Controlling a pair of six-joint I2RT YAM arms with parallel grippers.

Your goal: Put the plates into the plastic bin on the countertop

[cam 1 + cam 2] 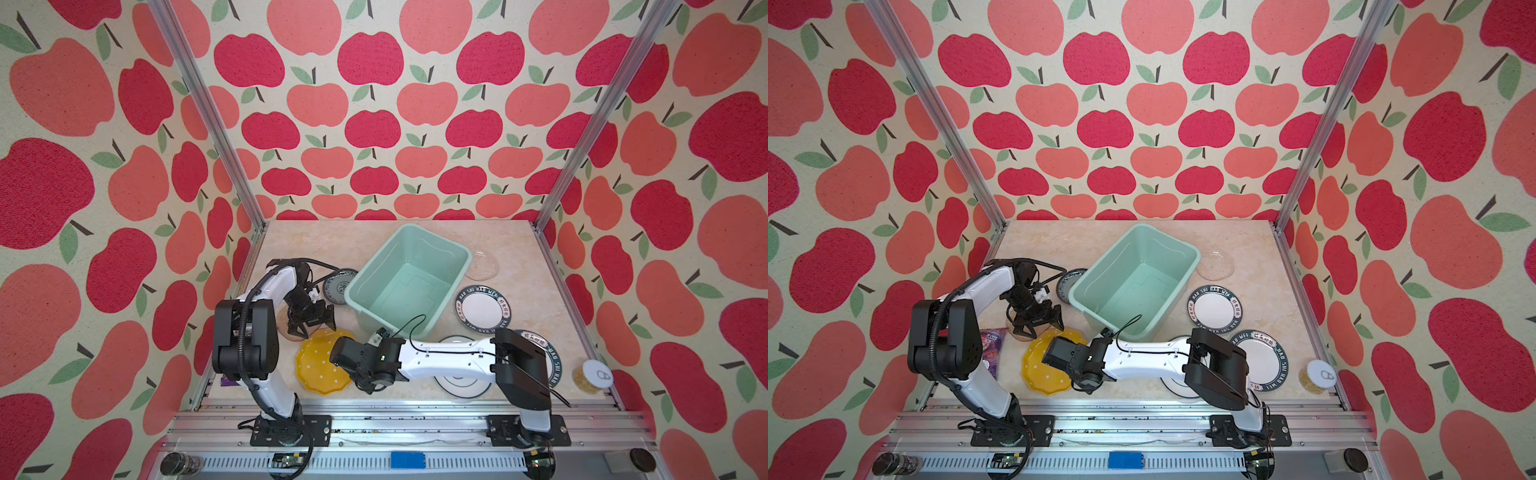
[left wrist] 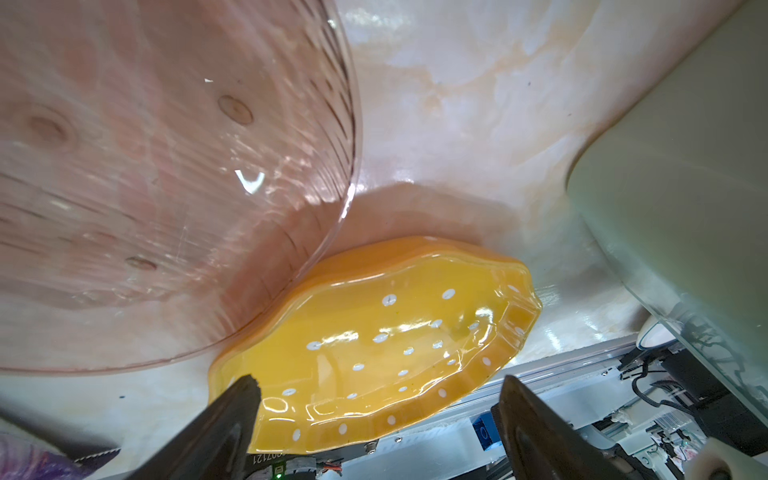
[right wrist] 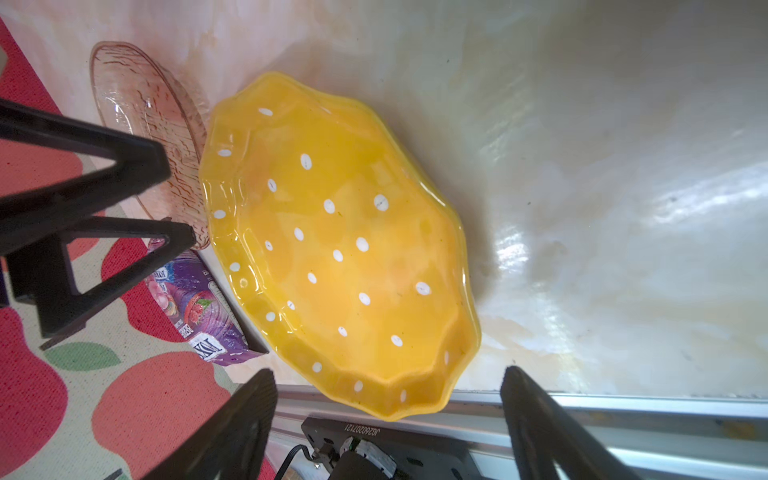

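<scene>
**Wrist cams vs top cams: who sees what**

Both top views give us the layout: mint bin (image 1: pixel 415 249) mid-surface (image 1: pixel 316 241), with a lettered plate (image 1: pixel 482 311) and the dark patterned plate (image 1: pixel 336 286) just beside it. The wrist views get us close. Left claw (image 2: pixel 378 382) hangs spread apart by the pink glass plate (image 2: pixel 166 187), which touches the yellow dotted plate (image 2: pixel 374 345). Right claw (image 3: pixel 386 372), also spread, grips nothing above that yellow plate, and its view shows the purple candy bag (image 3: pixel 199 307) alongside.

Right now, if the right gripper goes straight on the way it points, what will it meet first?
Most likely the yellow plate: it lies on the counter right ahead of the right gripper, in line with its open jaws. The gap to it is unclear.
</scene>
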